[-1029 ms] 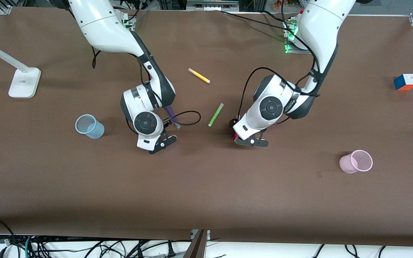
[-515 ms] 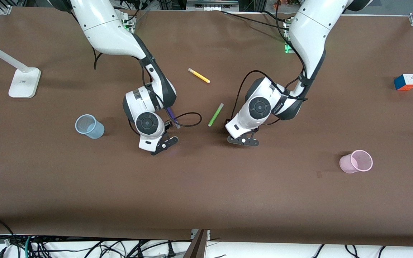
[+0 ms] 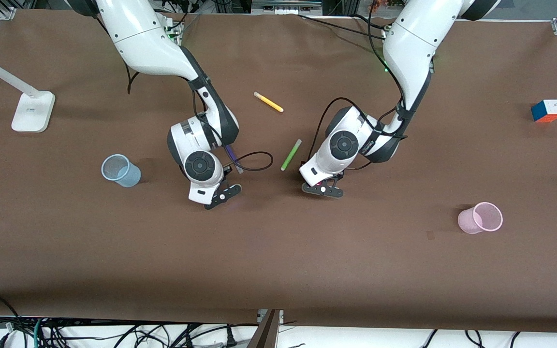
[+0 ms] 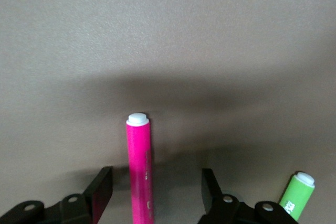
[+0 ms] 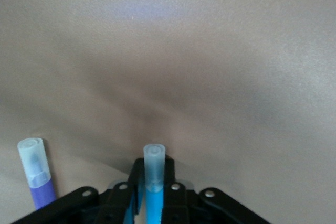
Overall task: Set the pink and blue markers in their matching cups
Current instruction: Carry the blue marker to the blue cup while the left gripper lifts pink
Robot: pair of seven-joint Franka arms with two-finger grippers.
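My left gripper [image 3: 322,189] is low over the table with its fingers open on either side of the pink marker [image 4: 140,171]. The marker lies flat between them in the left wrist view [image 4: 157,176], pale cap end pointing away. In the front view only a pink speck [image 3: 318,184] shows under the hand. My right gripper [image 3: 220,195] is shut on the blue marker [image 5: 154,182], whose greyish cap sticks out past the fingertips [image 5: 154,163]. The light blue cup [image 3: 121,170] is toward the right arm's end. The light pink cup [image 3: 480,218] is toward the left arm's end.
A lime-green pen [image 3: 291,154] lies beside my left gripper and shows in the left wrist view [image 4: 297,200]. A purple pen [image 3: 232,155] lies by my right gripper [image 5: 35,177]. A yellow pen [image 3: 268,102], a colour cube [image 3: 547,110] and a white lamp base [image 3: 33,111] lie farther off.
My left gripper has slid toward the green pen and the right arm's end, coming down over the pink marker. My right gripper has barely moved.
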